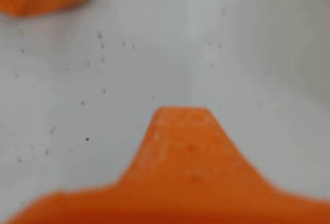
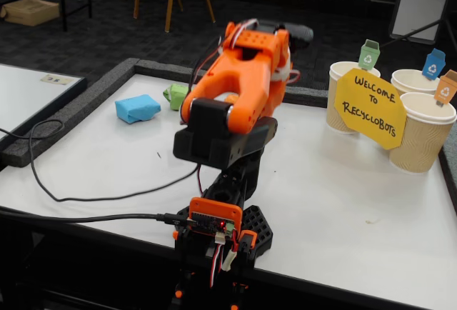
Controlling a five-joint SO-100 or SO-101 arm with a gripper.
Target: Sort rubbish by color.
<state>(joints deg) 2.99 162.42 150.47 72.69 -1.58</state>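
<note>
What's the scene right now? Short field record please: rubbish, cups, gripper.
blue lump: on the table's far left in the fixed view, loose
green lump: just right of the blue lump, partly hidden by the arm
cups: three, far right, behind the yellow sign
gripper: over bare table in the wrist view, nothing held; opening unclear

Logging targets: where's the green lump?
Fixed view: green lump sits far left on the table, just right of the blue lump, partly behind the arm.

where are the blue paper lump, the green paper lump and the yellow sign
blue paper lump (image 2: 137, 108), fixed view, middle of its top face
green paper lump (image 2: 174, 96), fixed view, the part showing left of the arm
yellow sign (image 2: 370, 107), fixed view, centre of the lettering
</note>
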